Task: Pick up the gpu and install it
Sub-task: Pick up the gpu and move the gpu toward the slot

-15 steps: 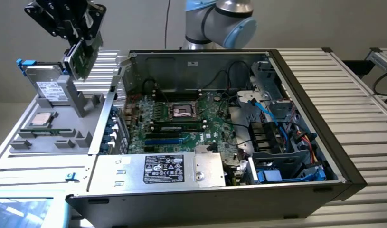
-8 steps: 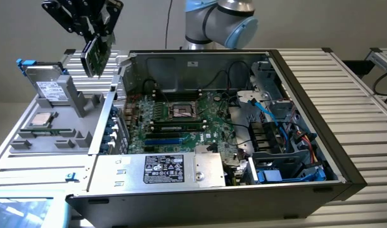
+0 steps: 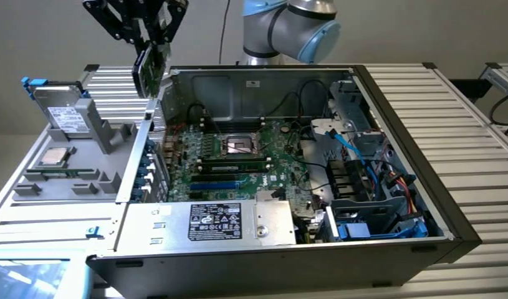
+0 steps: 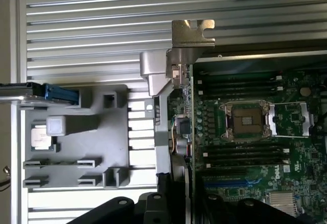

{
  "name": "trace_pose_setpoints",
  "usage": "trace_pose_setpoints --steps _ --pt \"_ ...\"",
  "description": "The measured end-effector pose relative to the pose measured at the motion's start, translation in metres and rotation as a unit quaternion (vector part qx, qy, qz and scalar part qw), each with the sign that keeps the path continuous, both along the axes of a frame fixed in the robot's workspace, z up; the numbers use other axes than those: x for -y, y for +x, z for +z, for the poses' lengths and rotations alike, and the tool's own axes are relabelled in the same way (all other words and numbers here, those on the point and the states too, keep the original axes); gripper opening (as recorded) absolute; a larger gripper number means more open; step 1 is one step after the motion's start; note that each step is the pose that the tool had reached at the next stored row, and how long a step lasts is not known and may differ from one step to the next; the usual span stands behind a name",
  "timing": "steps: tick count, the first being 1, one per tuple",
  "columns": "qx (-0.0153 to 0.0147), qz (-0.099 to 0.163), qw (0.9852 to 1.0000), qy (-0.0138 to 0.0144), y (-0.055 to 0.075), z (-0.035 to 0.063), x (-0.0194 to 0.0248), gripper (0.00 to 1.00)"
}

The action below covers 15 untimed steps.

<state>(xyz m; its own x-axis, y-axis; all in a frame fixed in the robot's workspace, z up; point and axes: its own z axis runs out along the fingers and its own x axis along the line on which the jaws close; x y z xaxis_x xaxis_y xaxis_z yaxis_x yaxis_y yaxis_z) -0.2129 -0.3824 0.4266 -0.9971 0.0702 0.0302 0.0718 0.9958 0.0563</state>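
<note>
One pincer (image 3: 152, 45) holds gpu (image 3: 149, 73) — seemingly above case edge (image 3: 144, 144).

The arm (image 3: 287, 28) reaches high, jaws pointing down, clamped.

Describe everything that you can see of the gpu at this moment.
The gpu is a small flat card with a green circuit board face and a silver metal end bracket. It hangs on edge in the air, gripped from above by the black end effector. It is over a corner of the open computer case, on the exterior view's left, next to the grey tray. Whether its lower end touches the case rim, I cannot tell.
</note>
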Motion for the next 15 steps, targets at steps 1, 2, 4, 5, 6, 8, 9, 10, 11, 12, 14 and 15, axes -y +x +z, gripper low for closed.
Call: trace_pose_setpoints --steps 1,2,4,5,6,8,9,10,11,12,14,15 --pt "-0.0001 0.0 1.0 0.0 0.005 0.0003 0.0 0.29" --pt "-0.0001 0.0 1.0 0.0 0.009 0.0006 0.0 0.29" --pt "-0.0001 0.0 1.0 0.0 0.018 0.001 0.0001 0.29" --pt "-0.0002 0.0 1.0 -0.0001 0.023 0.0012 0.0001 0.29" --pt "-0.0002 0.0 1.0 0.0 0.027 0.0013 0.0002 0.29" --pt "-0.0003 0.0 1.0 0.0 0.037 0.0015 0.0003 0.29" --pt "-0.0003 0.0 1.0 0.0 0.041 0.0015 0.0004 0.29" --pt "-0.0003 0.0 1.0 0.0 0.046 0.0016 0.0005 0.29" --pt "-0.0003 0.0 1.0 0.0 0.05 0.0017 0.0006 0.29" --pt "-0.0003 0.0 1.0 0.0 0.055 0.0018 0.0008 0.29" --pt "-0.0003 0.0 1.0 0.0 0.064 0.0019 0.0012 0.29" --pt "-0.0003 0.0 1.0 0.0 0.068 0.002 0.0015 0.29"
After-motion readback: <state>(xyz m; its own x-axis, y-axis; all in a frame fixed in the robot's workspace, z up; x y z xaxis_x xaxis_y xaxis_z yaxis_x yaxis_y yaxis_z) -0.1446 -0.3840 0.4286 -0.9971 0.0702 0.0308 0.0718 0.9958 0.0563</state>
